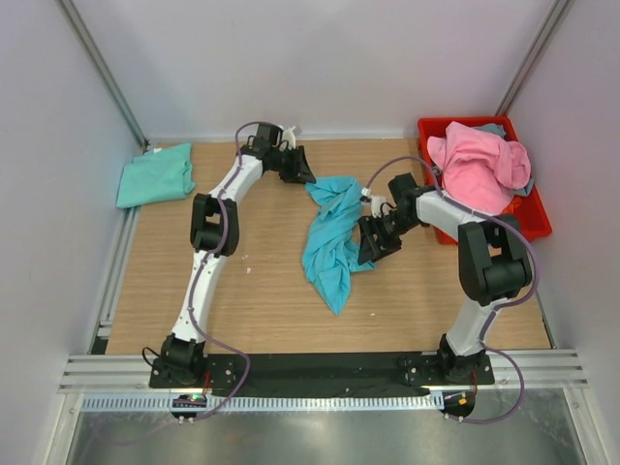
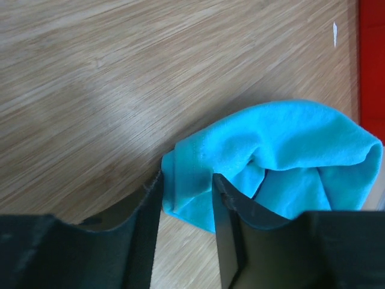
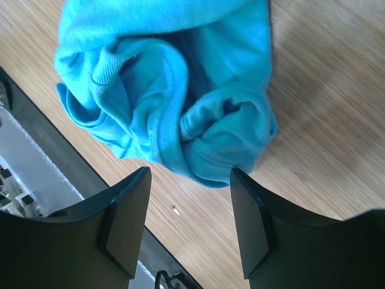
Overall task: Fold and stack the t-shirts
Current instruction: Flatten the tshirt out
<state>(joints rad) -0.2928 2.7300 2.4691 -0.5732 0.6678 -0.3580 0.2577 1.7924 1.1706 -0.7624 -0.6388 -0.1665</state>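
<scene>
From above, you have one shirt done. The mint-green t-shirt (image 1: pixel 155 175) lies folded at the far corner of the table (image 1: pixel 262 300), well apart from the red bin (image 1: pixel 539 219). The pink t-shirt (image 1: pixel 477 167) is heaped in the bin, and a grey-blue t-shirt (image 1: pixel 495 128) peeks out from under it. The turquoise t-shirt (image 1: pixel 334 237) lies crumpled on the wood to the left of the bin. The left gripper (image 1: pixel 296 169) is at its far end, and the right gripper (image 1: pixel 373 242) is at the side nearer the bin.

In the left wrist view, the bin's red wall shows at the right edge. A turquoise hem fills the narrowed gap between the left gripper's jaws. You cannot tell whether they are pinching it.

In the right wrist view the bin is out of frame. The jaws stand spread, with the bunched cloth just past the fingertips and nothing held.

You look early in the job: roughly one shirt of four is folded and nothing is stacked. The turquoise one needs spreading flat and folding, then the two in the bin.
</scene>
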